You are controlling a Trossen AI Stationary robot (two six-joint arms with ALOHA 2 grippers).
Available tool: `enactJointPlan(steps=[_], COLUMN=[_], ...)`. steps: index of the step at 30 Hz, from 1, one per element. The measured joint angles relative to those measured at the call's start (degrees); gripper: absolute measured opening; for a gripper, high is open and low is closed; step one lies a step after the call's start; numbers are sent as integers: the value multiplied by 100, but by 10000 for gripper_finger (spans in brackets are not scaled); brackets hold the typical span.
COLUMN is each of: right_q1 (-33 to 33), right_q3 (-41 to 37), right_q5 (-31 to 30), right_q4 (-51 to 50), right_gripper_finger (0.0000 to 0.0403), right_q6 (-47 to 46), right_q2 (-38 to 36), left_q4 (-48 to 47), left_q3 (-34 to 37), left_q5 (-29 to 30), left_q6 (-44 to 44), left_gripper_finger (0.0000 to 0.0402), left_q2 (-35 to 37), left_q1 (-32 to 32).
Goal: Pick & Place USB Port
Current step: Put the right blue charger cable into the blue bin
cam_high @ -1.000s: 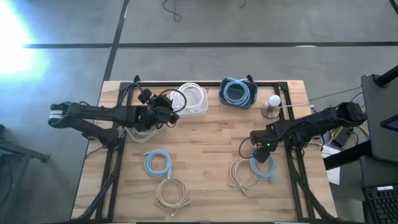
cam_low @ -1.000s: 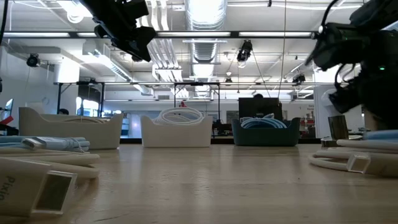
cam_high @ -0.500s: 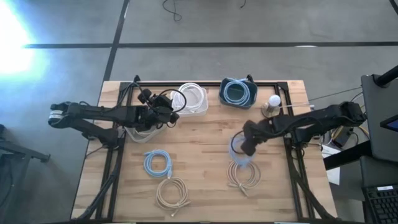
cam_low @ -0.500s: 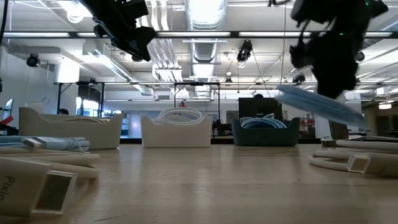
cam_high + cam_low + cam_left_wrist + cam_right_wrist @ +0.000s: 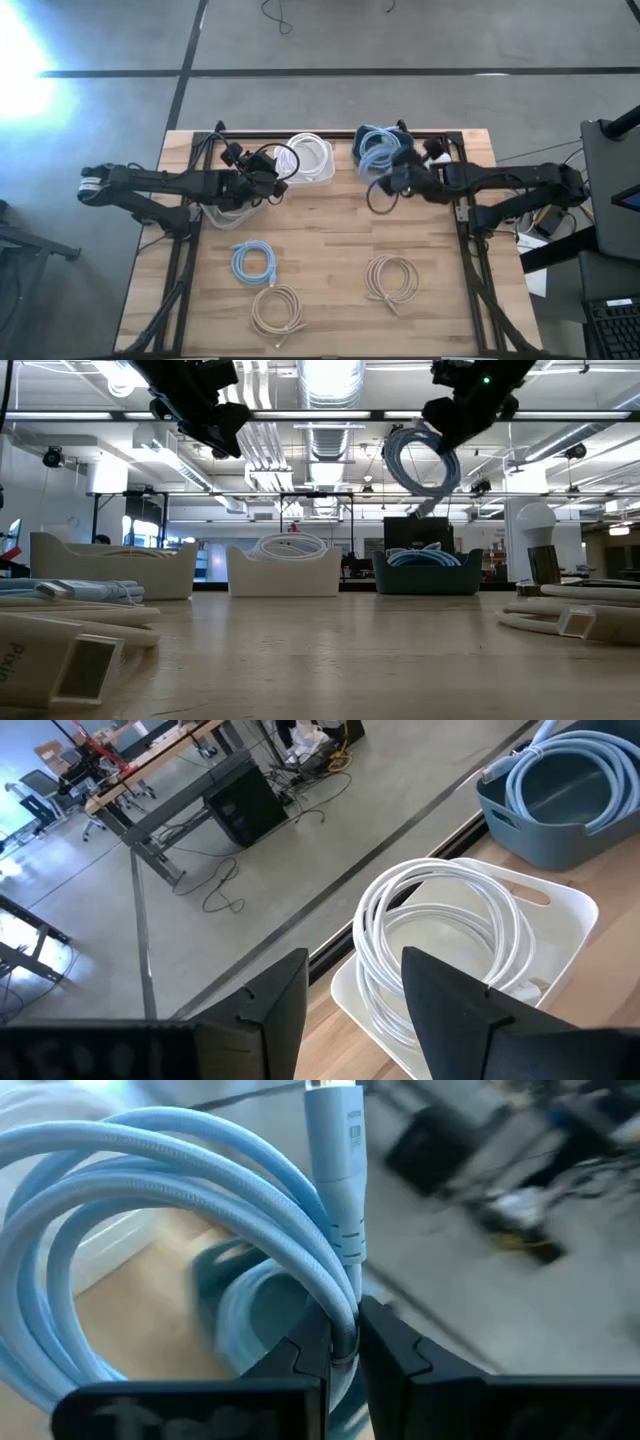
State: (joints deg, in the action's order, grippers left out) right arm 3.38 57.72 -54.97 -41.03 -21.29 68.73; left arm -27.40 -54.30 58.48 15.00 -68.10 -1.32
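Carrying a coiled light-blue USB cable [image 5: 377, 152], the right gripper [image 5: 394, 178] hangs over the blue bin [image 5: 400, 134] at the far edge of the bench [image 5: 330, 240]. Its fingers [image 5: 390, 1345] are pinched tight on the bundled strands just below the plug, so the loops dangle as one bunch and do not unwind; the low view shows the coil [image 5: 420, 458] held high above the bin [image 5: 425, 577]. That height looks chosen to clear the bin's rim, and since the bin already holds cable of the same colour, it is likely the drop spot.

To the left of the blue bin sits a white bin [image 5: 312, 160] with a white cable [image 5: 440, 935] coiled inside, which suggests sorting by colour. The left gripper [image 5: 262, 180] waits to the left of that white bin, fingers [image 5: 450, 1000] spread apart and holding nothing.

Nearer the front of the bench than the blue bin lie three unsorted coils: a beige cable [image 5: 392, 278] on the right side, another light-blue cable [image 5: 253, 262] on the left, and a second beige coil [image 5: 275, 310] just in front of it. A white bulb [image 5: 441, 161] on a stand sits just to the right of the blue bin.
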Motion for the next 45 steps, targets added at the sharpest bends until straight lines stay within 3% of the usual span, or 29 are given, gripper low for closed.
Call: enactJointPlan(steps=[9, 20, 28, 36, 45], right_q1=[1017, 2053, 2213, 2235, 2231], right_q3=[-122, -444, -245, 153, 476], right_q5=[-251, -523, -483, -191, -90], right_q4=[967, 1335, 1317, 1296, 1250], right_gripper_finger=[28, 29, 29, 32, 99], right_q6=[1357, 972, 833, 1172, 1342], right_q2=[170, 1457, 2316, 2630, 2638], left_q4=[-2, -3, -4, -7, -7], left_q3=[1, 1, 1, 1, 1], left_q5=[0, 166, 164, 164, 164], left_q6=[0, -2, -22, -22, -22], left_gripper_finger=[177, 177, 177, 177, 177], left_q2=[0, 0, 0, 0, 0], left_q1=[0, 0, 0, 0, 0])
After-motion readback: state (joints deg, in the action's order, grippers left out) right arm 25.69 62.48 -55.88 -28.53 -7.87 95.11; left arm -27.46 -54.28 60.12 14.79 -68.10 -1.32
